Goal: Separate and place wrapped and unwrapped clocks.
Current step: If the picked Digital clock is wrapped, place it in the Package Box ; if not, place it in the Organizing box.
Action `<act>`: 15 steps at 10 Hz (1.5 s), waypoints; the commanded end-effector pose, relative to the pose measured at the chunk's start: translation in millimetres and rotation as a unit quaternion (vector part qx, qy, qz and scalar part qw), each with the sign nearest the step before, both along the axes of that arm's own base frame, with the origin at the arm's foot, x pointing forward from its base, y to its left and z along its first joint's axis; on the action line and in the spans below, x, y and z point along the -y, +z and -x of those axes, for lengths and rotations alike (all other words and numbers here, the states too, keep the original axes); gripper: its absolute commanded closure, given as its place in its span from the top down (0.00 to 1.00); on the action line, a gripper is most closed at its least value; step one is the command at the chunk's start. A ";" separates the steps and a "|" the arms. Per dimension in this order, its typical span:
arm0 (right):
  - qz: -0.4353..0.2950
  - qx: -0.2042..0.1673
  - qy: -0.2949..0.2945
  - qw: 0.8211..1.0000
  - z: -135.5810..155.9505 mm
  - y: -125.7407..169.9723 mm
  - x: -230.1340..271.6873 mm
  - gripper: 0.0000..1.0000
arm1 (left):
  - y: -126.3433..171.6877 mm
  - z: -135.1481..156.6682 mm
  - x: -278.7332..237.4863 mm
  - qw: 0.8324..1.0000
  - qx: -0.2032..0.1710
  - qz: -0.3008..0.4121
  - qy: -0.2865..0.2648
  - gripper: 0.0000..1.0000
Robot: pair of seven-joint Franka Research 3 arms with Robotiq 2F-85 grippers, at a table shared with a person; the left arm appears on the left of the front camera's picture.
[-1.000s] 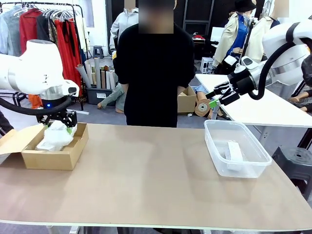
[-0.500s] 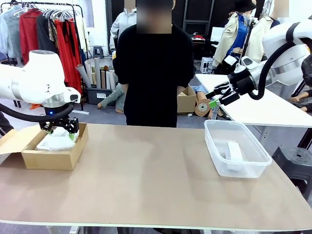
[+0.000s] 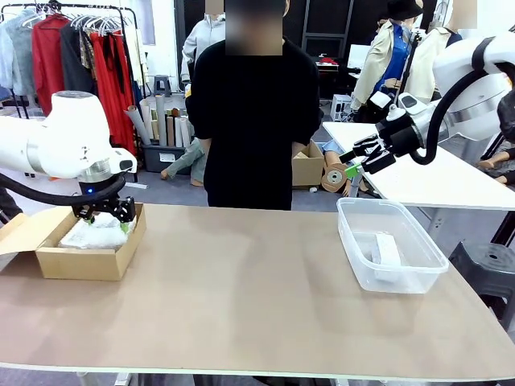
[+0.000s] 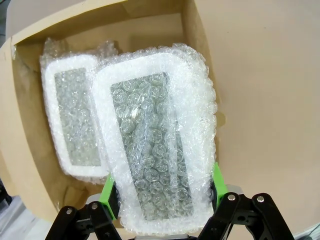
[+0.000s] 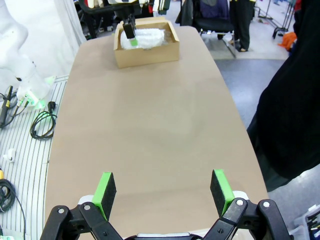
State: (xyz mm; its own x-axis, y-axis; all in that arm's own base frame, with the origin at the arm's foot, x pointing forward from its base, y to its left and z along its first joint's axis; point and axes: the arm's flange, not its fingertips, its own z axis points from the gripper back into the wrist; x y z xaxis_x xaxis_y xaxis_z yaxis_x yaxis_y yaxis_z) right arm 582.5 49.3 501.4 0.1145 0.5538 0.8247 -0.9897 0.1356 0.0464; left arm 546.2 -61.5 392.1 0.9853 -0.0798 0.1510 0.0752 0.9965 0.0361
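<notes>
**Lowering the second wrapped clock into the box**

The left gripper [image 4: 165,200] is closed on a wrapped clock [image 4: 155,145], its green pads pinching the bundle's near end from both sides. The bundle hangs over the cardboard box [image 3: 90,261], overlapping a second wrapped clock [image 4: 70,120] that lies flat on the box floor toward 10 o'clock in the left wrist view. To finish this step well, the held bundle should go down beside or flat on top of its neighbour, kept inside the box wall at 3 o'clock. Release should wait until the wrap rests on something. The jaws should then part fully before lifting, since bubble wrap may cling to the pads.

The right gripper [image 5: 162,192] is wide open and holds nothing, hovering well above the table [image 5: 150,115].

The left wrist view shows both bundles and the grip itself. The front view gives only a white heap under the left gripper [image 3: 102,214] at the table's 9 o'clock side. The front view, though, adds the clear tub [image 3: 354,241] at 3 o'clock, with the bare clock [image 3: 386,249] lying in it, and a person [image 3: 253,121] standing at 12 o'clock. The right wrist view shows the box [image 5: 145,52] at the far end of the table.
</notes>
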 end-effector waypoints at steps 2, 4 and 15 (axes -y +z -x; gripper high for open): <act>0.004 0.004 0.002 1.000 -0.1 1.5 -0.3 1.00 | -3.7 -12.8 -3.2 1.000 0.004 0.007 -0.007 0.00; 0.004 0.004 0.002 1.000 -0.1 1.5 -0.3 1.00 | -7.4 -15.3 -4.1 1.000 0.002 0.005 -0.008 0.00; 0.004 0.004 0.002 1.000 -0.1 1.5 -0.3 1.00 | -34.7 -28.5 -26.7 1.000 -0.003 -0.018 0.011 0.00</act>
State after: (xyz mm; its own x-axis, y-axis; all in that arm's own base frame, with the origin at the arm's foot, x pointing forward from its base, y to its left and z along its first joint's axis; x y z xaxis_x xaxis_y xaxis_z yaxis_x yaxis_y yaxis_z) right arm 582.5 49.3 501.3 0.1146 0.5538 0.8247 -0.9897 0.1356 0.0464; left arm 568.3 -43.6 360.0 0.9881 -0.0629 0.1405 0.0570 0.9973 0.0456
